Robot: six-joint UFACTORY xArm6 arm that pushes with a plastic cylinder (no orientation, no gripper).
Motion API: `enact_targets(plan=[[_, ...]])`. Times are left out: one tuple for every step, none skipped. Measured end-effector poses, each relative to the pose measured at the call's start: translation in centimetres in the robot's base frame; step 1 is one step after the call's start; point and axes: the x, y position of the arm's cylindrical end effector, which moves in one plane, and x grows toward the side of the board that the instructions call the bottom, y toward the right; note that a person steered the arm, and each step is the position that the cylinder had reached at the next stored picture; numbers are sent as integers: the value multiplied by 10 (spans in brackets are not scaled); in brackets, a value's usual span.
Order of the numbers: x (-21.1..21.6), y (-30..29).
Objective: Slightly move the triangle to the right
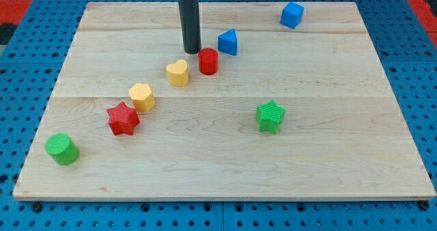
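The blue triangle point(228, 42) sits on the wooden board point(328, 149) near the view's top, a little right of centre. My tip point(190, 51) is down on the board just left of the triangle, with a small gap between them. A red cylinder point(208, 61) stands right below and between the tip and the triangle. A yellow heart point(177, 73) lies below and left of the tip.
A blue cube point(292, 15) is at the view's top right. A yellow hexagon point(142, 97), a red star point(123, 119) and a green cylinder point(62, 149) run down to the left. A green star point(270, 116) is right of centre.
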Motion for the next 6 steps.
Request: enact_targets(plan=[[-26,6],[-22,81],[-9,155],[14,183],[43,166],[16,139]])
